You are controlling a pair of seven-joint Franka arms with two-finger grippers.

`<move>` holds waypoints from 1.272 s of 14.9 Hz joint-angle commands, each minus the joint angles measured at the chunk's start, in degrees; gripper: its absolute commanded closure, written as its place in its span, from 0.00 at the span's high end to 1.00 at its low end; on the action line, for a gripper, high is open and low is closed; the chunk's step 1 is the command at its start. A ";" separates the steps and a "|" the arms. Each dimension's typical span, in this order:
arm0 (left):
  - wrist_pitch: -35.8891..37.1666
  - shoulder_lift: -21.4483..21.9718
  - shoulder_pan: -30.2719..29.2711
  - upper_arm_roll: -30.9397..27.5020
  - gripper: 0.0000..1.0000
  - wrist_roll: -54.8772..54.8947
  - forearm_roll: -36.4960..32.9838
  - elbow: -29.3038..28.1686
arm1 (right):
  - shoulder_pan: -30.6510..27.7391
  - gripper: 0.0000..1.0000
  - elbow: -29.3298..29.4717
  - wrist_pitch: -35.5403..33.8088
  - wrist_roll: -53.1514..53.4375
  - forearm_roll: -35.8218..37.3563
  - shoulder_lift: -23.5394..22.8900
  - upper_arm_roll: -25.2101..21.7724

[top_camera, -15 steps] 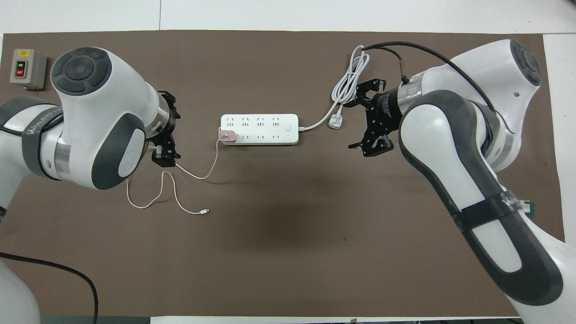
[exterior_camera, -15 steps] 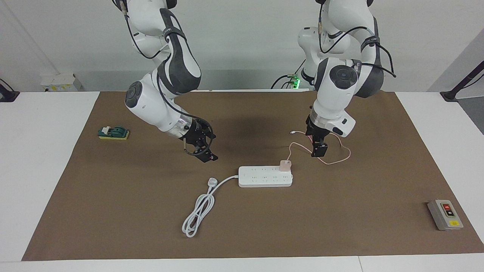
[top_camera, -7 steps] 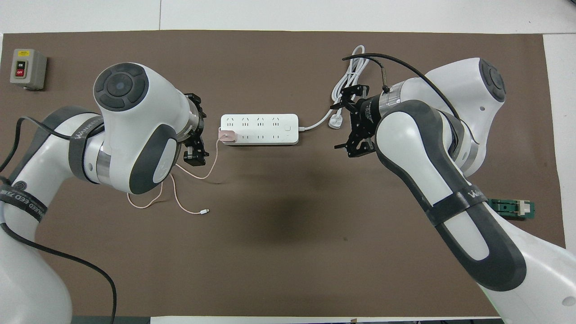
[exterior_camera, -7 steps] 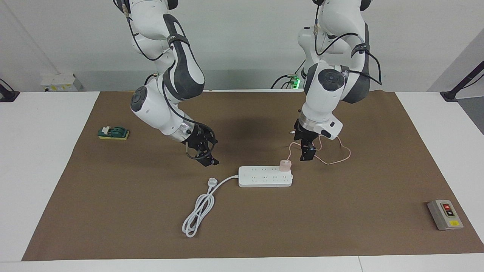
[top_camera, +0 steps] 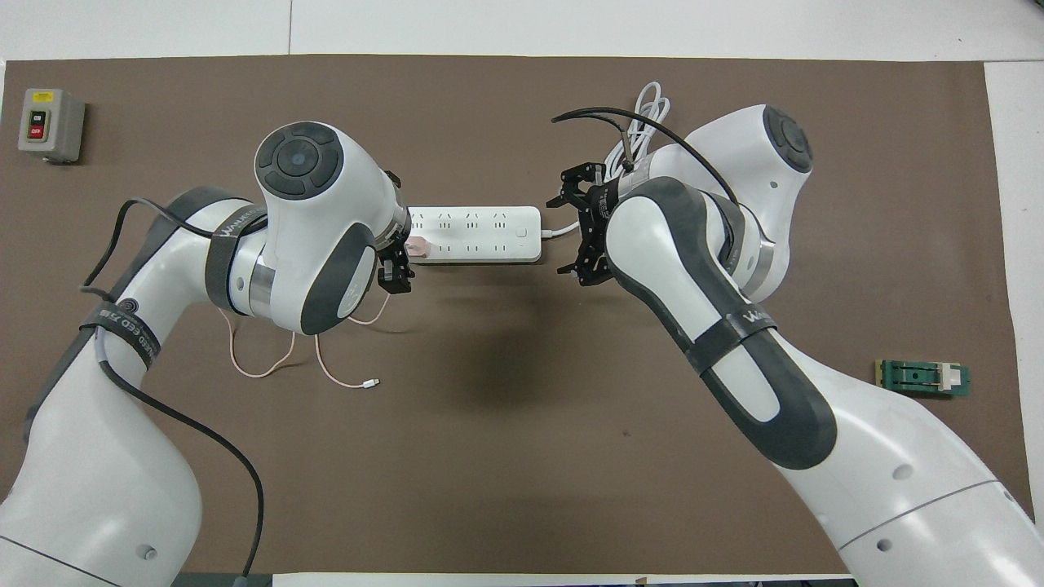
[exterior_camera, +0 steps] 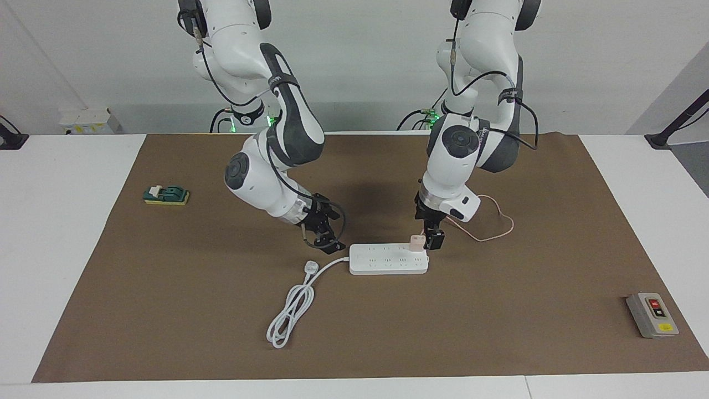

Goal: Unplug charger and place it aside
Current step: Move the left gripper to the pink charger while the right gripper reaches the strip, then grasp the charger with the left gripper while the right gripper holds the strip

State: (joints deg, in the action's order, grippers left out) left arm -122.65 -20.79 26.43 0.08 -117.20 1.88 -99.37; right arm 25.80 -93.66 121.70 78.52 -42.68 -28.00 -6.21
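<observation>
- Charger (exterior_camera: 417, 242) (top_camera: 418, 247): small pale pink cube, sitting plugged into the power strip at the strip's end toward the left arm; its thin pink cable (exterior_camera: 494, 235) (top_camera: 261, 368) is trailing in loops over the mat on the side nearer the robots, its free plug tip (top_camera: 372, 381) lying on the mat
- Power strip (exterior_camera: 388, 259) (top_camera: 477, 234): long white multi-socket bar lying flat near the middle of the mat; it is holding only the charger, the other sockets showing bare
- Strip cord (exterior_camera: 291, 310) (top_camera: 634, 139): thick white lead running from the strip's end toward the right arm, lying coiled on the mat with its white plug (exterior_camera: 311, 267) loose
- Left gripper (exterior_camera: 433, 239) (top_camera: 396, 273): pointing down, hanging just beside the charger at that end of the strip; the fingers are spread wide; whether they are touching the charger cannot be told
- Right gripper (exterior_camera: 328, 241) (top_camera: 581, 232): fingers spread wide, gripping nothing, hanging low just beside the strip's cord end
- Grey switch box (exterior_camera: 652, 315) (top_camera: 50, 124): with a red switch and a yellow label, resting at the mat's corner toward the left arm's end, well apart from the strip
- Green block (exterior_camera: 166, 194) (top_camera: 924, 378): small green piece on a yellow base, lying at the mat's edge toward the right arm's end
- Brown mat (exterior_camera: 498, 310) (top_camera: 489, 456): covering the white table (exterior_camera: 55, 221) under all items
</observation>
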 commanded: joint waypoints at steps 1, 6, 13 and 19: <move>-0.40 -0.74 0.73 -0.78 1.00 -0.66 0.49 1.38 | 0.21 1.00 5.67 -0.06 -1.27 -1.44 -5.65 0.33; -1.89 -1.80 0.82 -0.87 1.00 -0.66 0.05 0.76 | 0.12 1.00 9.45 2.13 -1.62 -1.26 -9.52 0.41; -1.98 -2.06 1.26 -0.87 1.00 -0.49 -0.12 -0.38 | 1.44 1.00 10.25 3.80 -1.79 -1.26 -10.76 1.29; -1.80 -2.59 1.52 -0.87 0.99 -0.05 -0.65 -0.56 | 2.94 1.00 8.76 5.82 -1.88 -1.44 -10.68 1.29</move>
State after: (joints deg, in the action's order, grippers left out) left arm -123.76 -23.30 26.82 0.04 -117.23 1.70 -99.40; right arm 29.08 -84.61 125.75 78.29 -42.69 -38.10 -5.39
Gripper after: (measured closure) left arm 0.000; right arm 0.000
